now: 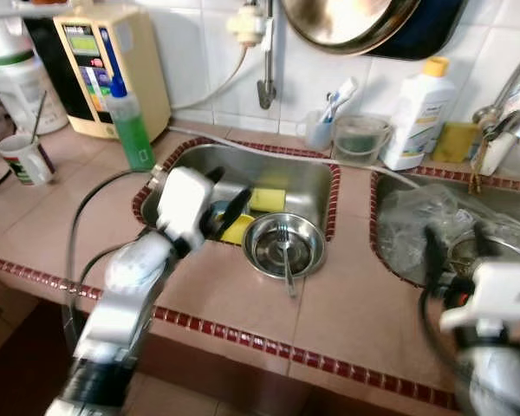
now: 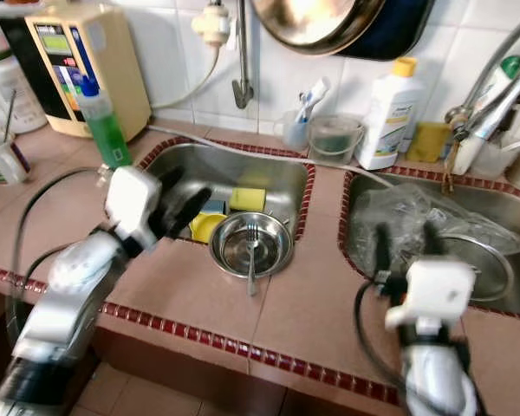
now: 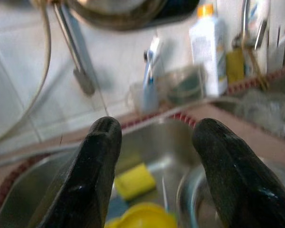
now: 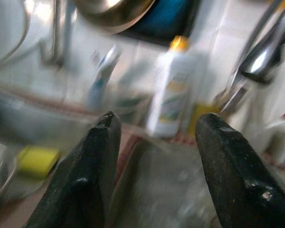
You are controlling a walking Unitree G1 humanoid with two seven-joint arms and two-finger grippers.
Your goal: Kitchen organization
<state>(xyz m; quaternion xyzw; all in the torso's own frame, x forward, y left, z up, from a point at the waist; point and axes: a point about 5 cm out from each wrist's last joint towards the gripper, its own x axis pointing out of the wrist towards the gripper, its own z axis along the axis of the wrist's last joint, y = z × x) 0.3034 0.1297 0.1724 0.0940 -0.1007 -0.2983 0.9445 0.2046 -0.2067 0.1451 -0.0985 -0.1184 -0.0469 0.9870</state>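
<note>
With its fingers apart, the left gripper (image 1: 226, 204) should be brought to the rim of the round steel bowl (image 1: 282, 245), the fork (image 1: 286, 256) inside avoided.

The bench (image 1: 269, 303) is of smooth matt pinkish tiles, edged with glossy dark red ones. The sink (image 1: 305, 178) and the bowl (image 1: 282, 245) are shiny metal, and a metal fork (image 1: 286, 260) lies in the bowl. The sponge (image 1: 267, 199) looks soft and matt. The white bottle (image 1: 420, 117) is smooth plastic. The wall (image 1: 199, 52) has glossy white tiles. The left gripper (image 1: 228, 206) has black matt fingers (image 3: 92, 175)
</note>
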